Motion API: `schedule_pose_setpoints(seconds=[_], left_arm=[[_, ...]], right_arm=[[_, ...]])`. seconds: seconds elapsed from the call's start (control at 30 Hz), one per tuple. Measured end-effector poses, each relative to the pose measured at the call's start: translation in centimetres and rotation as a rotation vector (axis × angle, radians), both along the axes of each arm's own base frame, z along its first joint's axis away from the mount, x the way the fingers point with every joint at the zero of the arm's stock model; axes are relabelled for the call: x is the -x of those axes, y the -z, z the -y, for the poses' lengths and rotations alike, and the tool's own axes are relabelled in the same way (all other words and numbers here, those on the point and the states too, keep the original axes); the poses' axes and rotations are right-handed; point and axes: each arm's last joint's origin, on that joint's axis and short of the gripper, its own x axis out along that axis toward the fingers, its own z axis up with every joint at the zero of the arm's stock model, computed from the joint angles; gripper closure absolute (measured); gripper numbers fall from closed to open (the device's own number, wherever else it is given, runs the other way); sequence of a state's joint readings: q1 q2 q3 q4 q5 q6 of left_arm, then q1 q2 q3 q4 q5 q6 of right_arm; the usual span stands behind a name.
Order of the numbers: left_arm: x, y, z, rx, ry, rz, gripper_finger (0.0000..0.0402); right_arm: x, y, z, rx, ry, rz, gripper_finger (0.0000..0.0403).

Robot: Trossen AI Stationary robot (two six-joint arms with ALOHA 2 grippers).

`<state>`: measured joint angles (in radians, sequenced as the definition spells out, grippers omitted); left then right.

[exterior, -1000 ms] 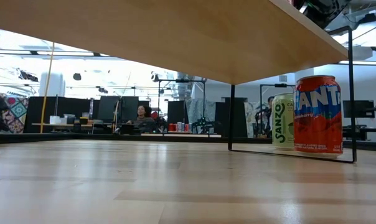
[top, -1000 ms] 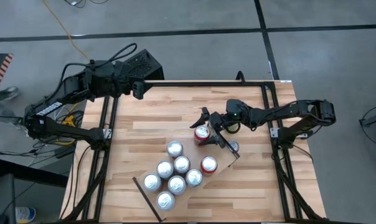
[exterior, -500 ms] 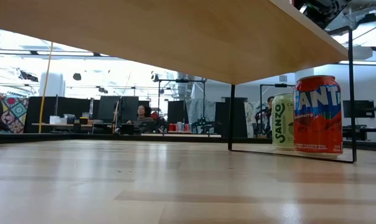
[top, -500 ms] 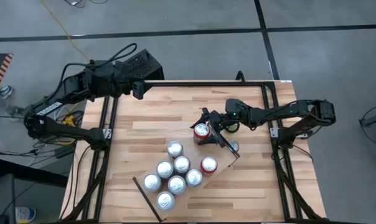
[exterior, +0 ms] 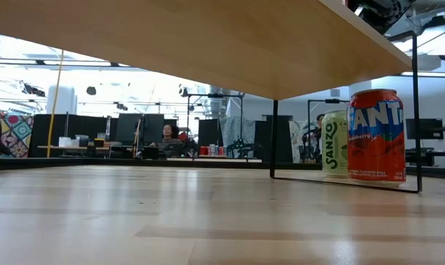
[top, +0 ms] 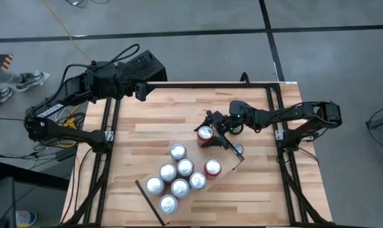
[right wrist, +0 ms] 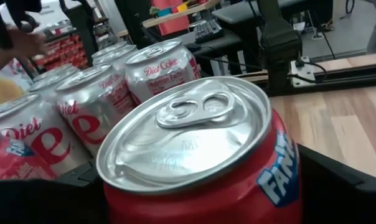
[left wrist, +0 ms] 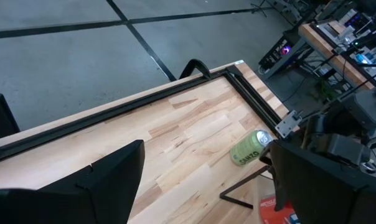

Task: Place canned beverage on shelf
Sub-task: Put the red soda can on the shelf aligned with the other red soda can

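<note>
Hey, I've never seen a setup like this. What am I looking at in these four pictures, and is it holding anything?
It is a robot with two dark arms at a wooden table. One picture looks down from above, one looks level from the tabletop, and two come from cameras on the wrists. A small raised shelf carries a cluster of soda cans. A green can stands on the table beside it. The right hand is open, its fingers either side of a red Fanta can without squeezing it. The left hand waits open at the table's far corner, holding nothing.
</note>
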<state>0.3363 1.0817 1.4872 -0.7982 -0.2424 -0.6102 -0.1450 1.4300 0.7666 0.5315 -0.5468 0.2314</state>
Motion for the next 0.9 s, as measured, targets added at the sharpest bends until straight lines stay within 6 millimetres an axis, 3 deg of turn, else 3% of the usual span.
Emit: schedule_pose_setpoints(seconds=[0.47,0.9], left_arm=[[0.0,0.0,-0.1,0.006,-0.039,0.01,0.0069],[0.1,0.0,-0.1,0.021,-0.06,0.024,0.0069]], right_arm=[[0.0,0.0,-0.6,-0.004,-0.044,0.003,0.0045],[0.0,-1.1,-0.7,0.018,-0.11,0.122,0.0045]])
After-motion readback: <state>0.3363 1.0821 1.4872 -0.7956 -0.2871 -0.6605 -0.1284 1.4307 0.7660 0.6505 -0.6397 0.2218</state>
